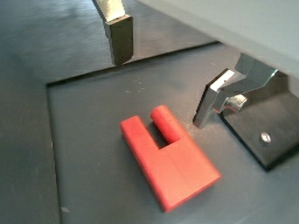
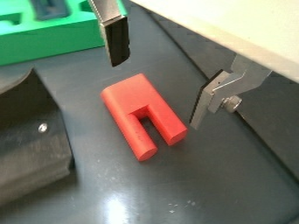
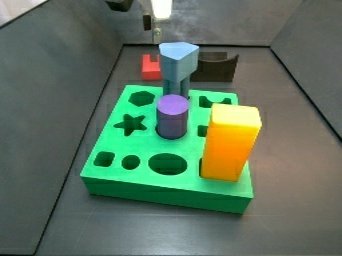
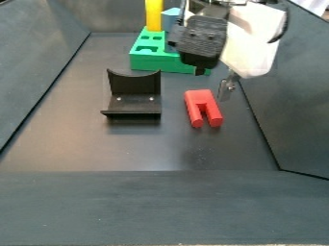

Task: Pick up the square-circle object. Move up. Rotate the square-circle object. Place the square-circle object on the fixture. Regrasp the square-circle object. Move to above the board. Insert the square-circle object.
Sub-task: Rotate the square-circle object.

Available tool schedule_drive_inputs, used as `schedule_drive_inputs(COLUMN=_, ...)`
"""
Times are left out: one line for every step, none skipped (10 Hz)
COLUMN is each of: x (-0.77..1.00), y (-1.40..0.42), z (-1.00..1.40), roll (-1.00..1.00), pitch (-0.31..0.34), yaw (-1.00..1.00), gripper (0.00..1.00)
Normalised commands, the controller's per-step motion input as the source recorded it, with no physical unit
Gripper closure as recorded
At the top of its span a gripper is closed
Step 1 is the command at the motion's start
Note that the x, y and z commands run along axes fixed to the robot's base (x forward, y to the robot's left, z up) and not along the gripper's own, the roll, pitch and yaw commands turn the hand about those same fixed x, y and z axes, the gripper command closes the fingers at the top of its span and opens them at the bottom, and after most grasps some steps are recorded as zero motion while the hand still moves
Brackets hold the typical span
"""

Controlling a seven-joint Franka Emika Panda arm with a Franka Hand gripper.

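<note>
The square-circle object is a red block with two prongs; it lies flat on the dark floor in both wrist views (image 1: pixel 170 164) (image 2: pixel 138 114). It also shows in both side views (image 3: pixel 151 67) (image 4: pixel 202 106). My gripper (image 1: pixel 163 87) (image 2: pixel 156 93) is open and empty. It hangs above the block with one finger on each side and touches nothing. In a side view the gripper (image 4: pixel 216 79) is just above the block. The dark fixture (image 4: pixel 131 94) (image 2: pixel 30 144) (image 1: pixel 267 133) stands beside the block. The green board (image 3: pixel 160 150) (image 4: pixel 157 56) (image 2: pixel 47 39) lies beyond.
On the board stand a tall yellow-orange block (image 3: pixel 231 142), a purple cylinder (image 3: pixel 170 116) and a blue-grey piece (image 3: pixel 177 66). Dark sloping walls (image 4: pixel 52 77) enclose the floor on all sides.
</note>
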Motion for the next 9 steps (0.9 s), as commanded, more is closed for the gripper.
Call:
schedule_drive_inputs(x=0.03, y=0.00, z=-0.02, roll=0.00, pitch=-0.011, yaw=1.00, gripper=0.00)
schedule_drive_inputs(x=0.03, y=0.00, z=-0.02, roll=0.00, pitch=-0.012, yaw=1.00, gripper=0.00)
schedule_drive_inputs(x=0.03, y=0.00, z=-0.02, roll=0.00, pitch=-0.012, yaw=1.00, gripper=0.00)
schedule_drive_inputs(x=0.03, y=0.00, z=-0.02, roll=0.00, pitch=-0.014, yaw=1.00, gripper=0.00)
schedule_drive_inputs(x=0.03, y=0.00, z=-0.02, roll=0.00, pitch=-0.014, yaw=1.00, gripper=0.00)
schedule_drive_inputs(x=0.03, y=0.00, z=-0.02, roll=0.00, pitch=-0.016, yaw=1.00, gripper=0.00)
schedule_drive_inputs(x=0.03, y=0.00, z=-0.02, roll=0.00, pitch=-0.017, yaw=1.00, gripper=0.00)
schedule_drive_inputs(x=0.03, y=0.00, z=-0.02, roll=0.00, pitch=-0.019, yaw=1.00, gripper=0.00)
schedule_drive_inputs(x=0.03, y=0.00, z=-0.02, roll=0.00, pitch=-0.020, yaw=1.00, gripper=0.00)
